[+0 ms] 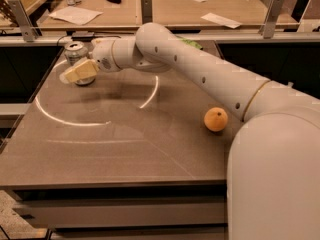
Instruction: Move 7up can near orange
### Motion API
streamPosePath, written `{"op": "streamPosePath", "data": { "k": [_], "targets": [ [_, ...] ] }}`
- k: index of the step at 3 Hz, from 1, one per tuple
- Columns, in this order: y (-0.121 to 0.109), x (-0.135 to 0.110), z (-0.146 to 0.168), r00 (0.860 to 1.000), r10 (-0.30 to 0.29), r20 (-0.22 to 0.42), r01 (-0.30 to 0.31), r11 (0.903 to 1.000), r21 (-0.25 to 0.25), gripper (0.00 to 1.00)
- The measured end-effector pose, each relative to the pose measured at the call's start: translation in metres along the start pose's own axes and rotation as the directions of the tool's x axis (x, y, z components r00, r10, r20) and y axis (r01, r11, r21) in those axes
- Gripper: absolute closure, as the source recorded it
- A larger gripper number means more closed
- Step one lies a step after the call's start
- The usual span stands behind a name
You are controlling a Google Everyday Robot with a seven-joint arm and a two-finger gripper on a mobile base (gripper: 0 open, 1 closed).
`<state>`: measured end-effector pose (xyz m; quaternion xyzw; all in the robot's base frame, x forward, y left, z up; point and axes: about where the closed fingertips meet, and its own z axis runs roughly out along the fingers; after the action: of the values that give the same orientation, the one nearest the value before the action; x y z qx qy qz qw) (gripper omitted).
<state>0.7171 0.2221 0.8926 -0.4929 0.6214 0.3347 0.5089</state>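
Silvery 7up can (76,50) upright far-left behind tool (79,72); orange (216,119) well apart, right.

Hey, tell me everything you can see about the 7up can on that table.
The 7up can is a small silvery-grey metal drink can, upright, its round top showing. It stands near the far left corner of the brown table, well apart from the orange. The pincer is right at it and covers its lower half; whether it grips the can cannot be told.
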Motion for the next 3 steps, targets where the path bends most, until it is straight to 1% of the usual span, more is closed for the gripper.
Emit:
{"op": "streamPosePath", "data": {
  "k": [1, 2, 3],
  "targets": [
    [-0.003, -0.002, 0.013, 1.0, -0.017, -0.002, 0.017, 0.9995, -0.025, 0.16],
    [-0.005, 0.001, 0.018, 1.0, -0.023, -0.009, 0.023, 0.9985, -0.05, 0.41],
    [-0.008, 0.01, 0.008, 0.999, -0.014, -0.032, 0.013, 0.9988, -0.047, 0.64]
  ]
}}
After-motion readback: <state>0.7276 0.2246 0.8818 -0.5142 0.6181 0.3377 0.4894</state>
